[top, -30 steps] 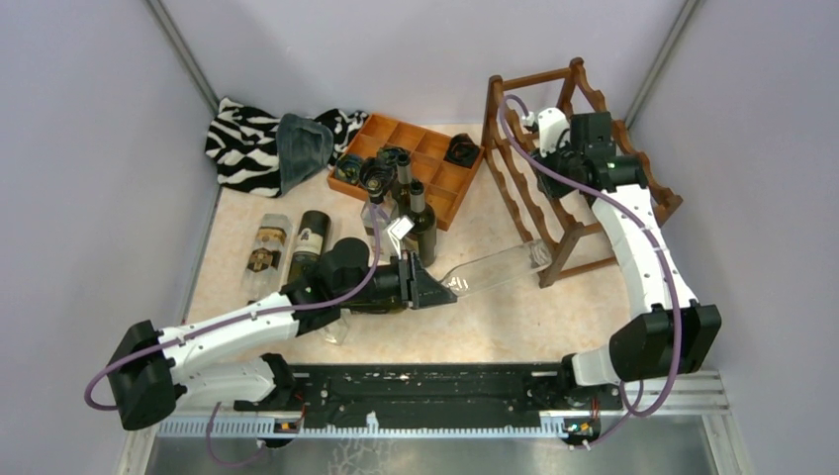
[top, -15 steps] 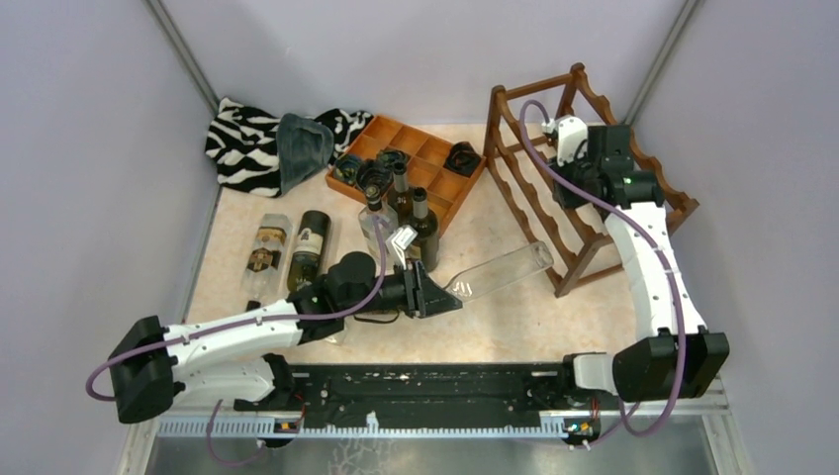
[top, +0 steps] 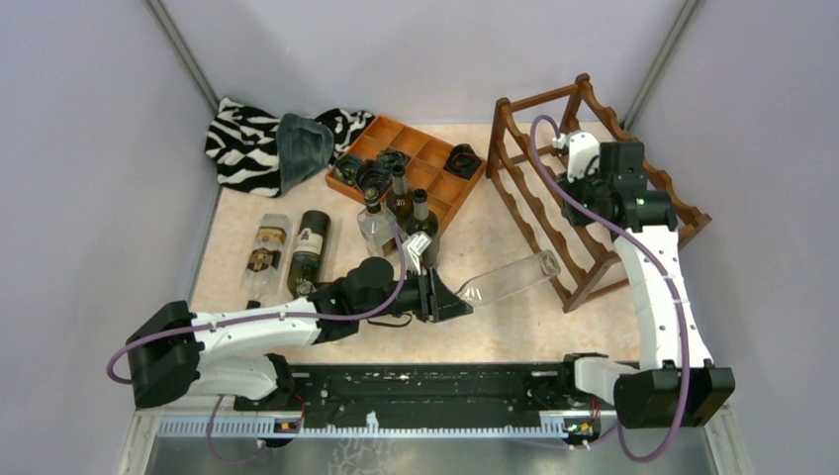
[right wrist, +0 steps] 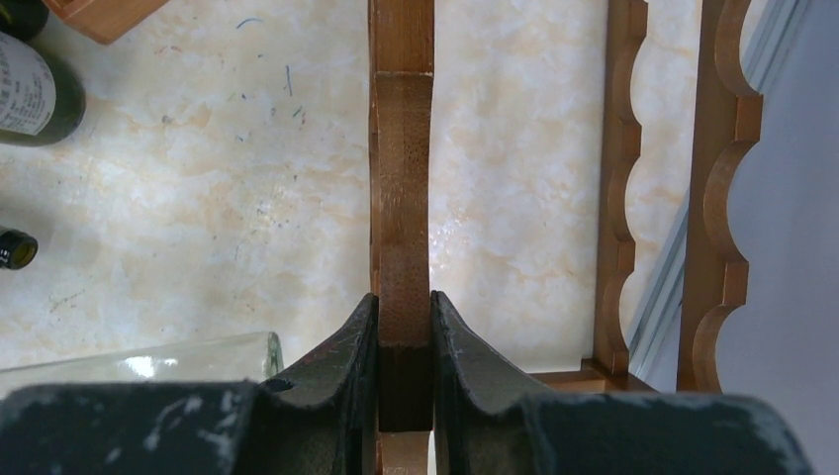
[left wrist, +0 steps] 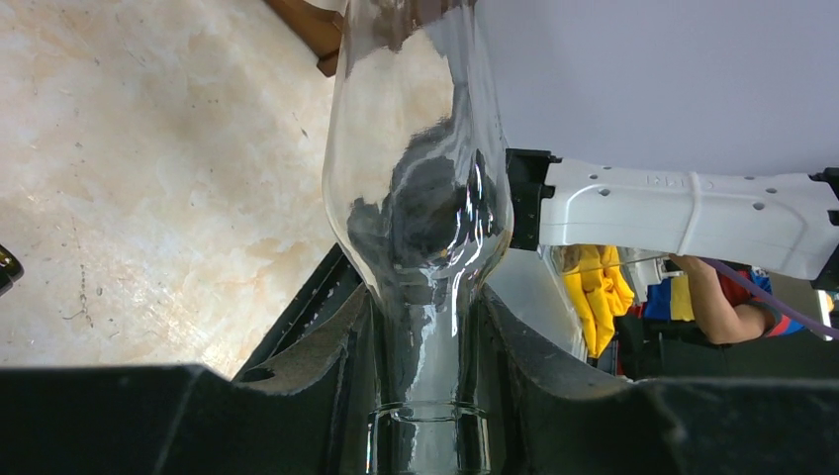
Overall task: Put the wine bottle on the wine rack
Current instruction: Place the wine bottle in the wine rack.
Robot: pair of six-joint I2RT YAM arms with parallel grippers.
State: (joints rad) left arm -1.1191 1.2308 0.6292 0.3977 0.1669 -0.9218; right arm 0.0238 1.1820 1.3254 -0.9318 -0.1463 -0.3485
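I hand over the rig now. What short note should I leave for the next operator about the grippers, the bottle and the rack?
Left gripper: shut on the neck of the clear wine bottle, which is held lying with its base towards the wine rack.
Right gripper: shut on a wooden bar of the rack.
Done: bottle gripped, its base close to the rack.
Left: lay it in a cradle and release; the rack holds no bottle yet.
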